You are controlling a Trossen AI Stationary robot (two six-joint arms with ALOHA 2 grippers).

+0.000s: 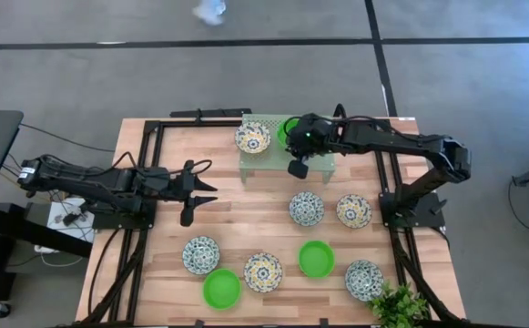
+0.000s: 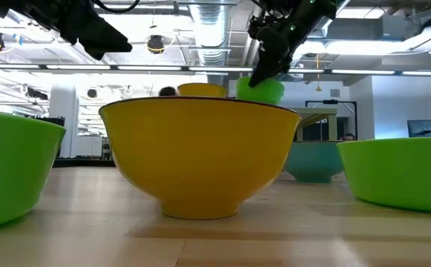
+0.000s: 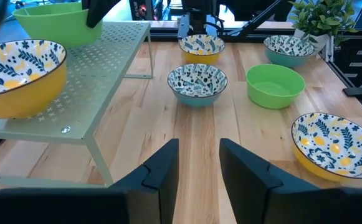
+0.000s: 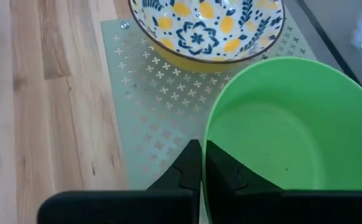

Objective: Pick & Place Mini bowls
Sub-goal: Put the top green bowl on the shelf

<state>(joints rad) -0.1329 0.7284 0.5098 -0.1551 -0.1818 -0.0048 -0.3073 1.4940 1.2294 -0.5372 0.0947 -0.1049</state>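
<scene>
Your right gripper (image 4: 202,163) has its jaws pinched on the plain green bowl's (image 4: 280,134) rim over the perforated pale-green rack (image 4: 152,118); left gripper (image 3: 197,163) jaws open, empty.

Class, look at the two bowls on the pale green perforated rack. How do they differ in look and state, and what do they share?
The patterned bowl has a yellow outside and blue leaf and yellow motifs inside; the green bowl is plain bright green. The patterned bowl sits free on the rack; the green bowl has the right gripper pinched shut on its rim. Both are small, round and empty.
</scene>
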